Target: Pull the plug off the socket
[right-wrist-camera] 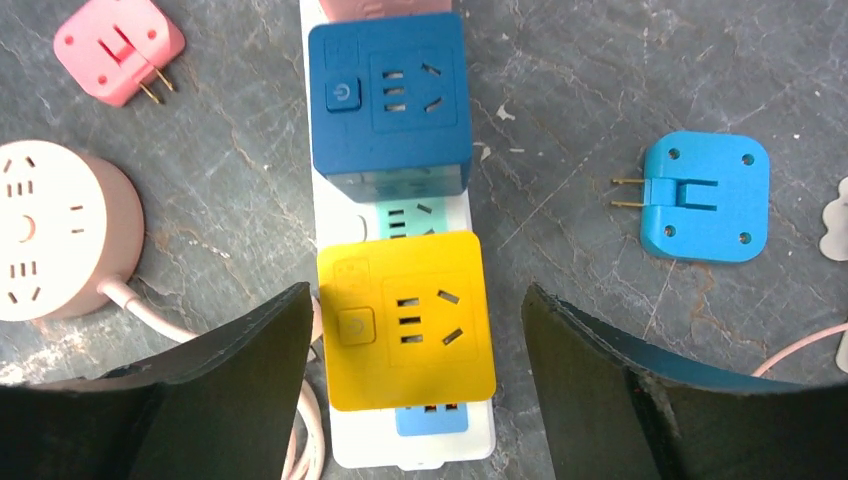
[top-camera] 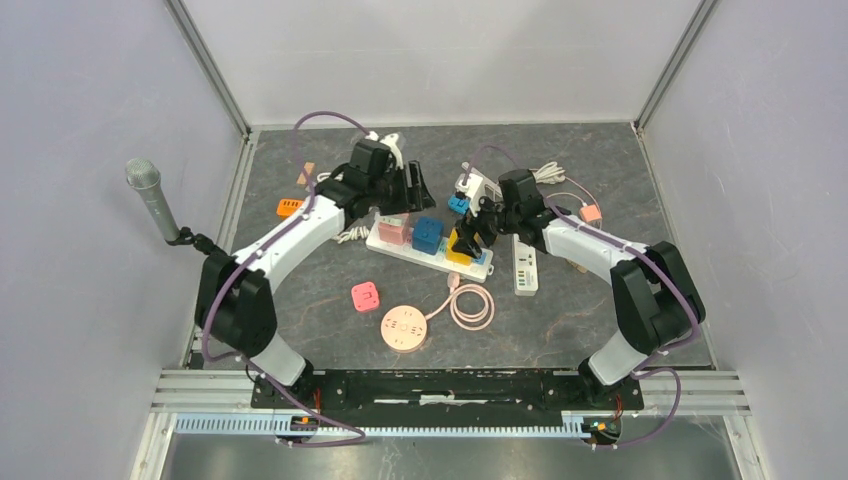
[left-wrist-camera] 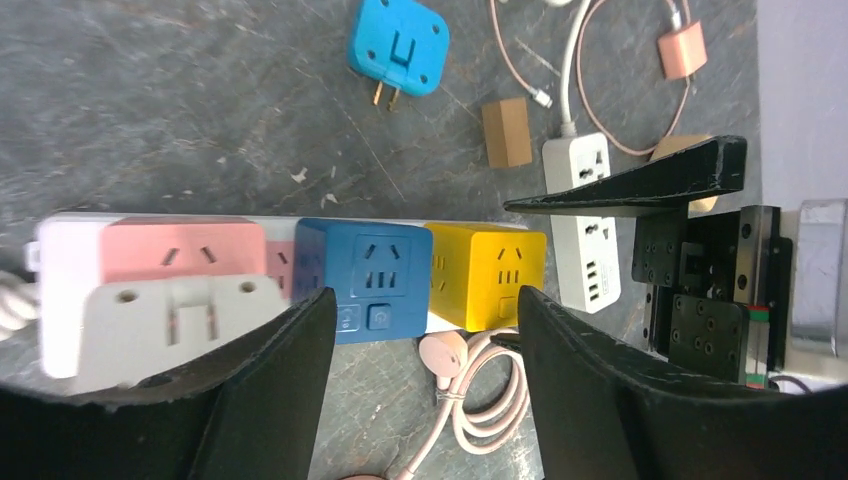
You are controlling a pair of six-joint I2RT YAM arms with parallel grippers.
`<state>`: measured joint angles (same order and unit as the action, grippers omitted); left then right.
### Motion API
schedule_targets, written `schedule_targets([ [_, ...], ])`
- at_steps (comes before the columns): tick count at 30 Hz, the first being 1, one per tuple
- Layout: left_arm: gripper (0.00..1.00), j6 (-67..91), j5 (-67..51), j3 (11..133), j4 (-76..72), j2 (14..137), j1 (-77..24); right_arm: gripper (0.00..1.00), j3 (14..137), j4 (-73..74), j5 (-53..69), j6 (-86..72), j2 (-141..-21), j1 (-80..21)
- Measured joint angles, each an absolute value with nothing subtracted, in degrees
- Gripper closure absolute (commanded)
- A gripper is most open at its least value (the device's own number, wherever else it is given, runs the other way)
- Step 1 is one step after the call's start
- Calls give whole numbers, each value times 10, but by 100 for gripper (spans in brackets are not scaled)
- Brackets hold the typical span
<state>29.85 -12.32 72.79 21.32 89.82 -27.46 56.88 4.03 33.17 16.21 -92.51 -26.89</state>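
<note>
A white power strip point(top-camera: 480, 268) lies mid-table with a pink point(top-camera: 394, 231), a blue point(top-camera: 428, 234) and a yellow cube plug point(top-camera: 458, 250) seated in it. My right gripper point(right-wrist-camera: 415, 300) stands open astride the yellow plug point(right-wrist-camera: 405, 320). Its left finger is almost against the plug's side, and a gap remains on the right. My left gripper point(left-wrist-camera: 425, 310) hovers open behind the strip's far edge, near the pink plug and the blue plug, holding nothing. A bare end of the strip point(right-wrist-camera: 400, 450) shows below the yellow plug.
A loose blue adapter point(right-wrist-camera: 705, 197) lies behind the strip and a loose pink one point(right-wrist-camera: 118, 48) in front of it. A round pink socket point(top-camera: 404, 328) with coiled cable point(top-camera: 472, 305) sits in front. A second white strip point(top-camera: 526, 268) lies beside the right arm. A microphone point(top-camera: 150, 195) stands at far left.
</note>
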Motion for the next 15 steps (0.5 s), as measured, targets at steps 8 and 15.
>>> schedule_targets([
  [8, 41, 290, -79, 750, 228, 959, -326, 25, 546, 49, 331, 211, -925, -269],
  [15, 35, 258, -45, 754, 245, 990, -343, 33, 535, 48, 329, 218, -926, -269],
])
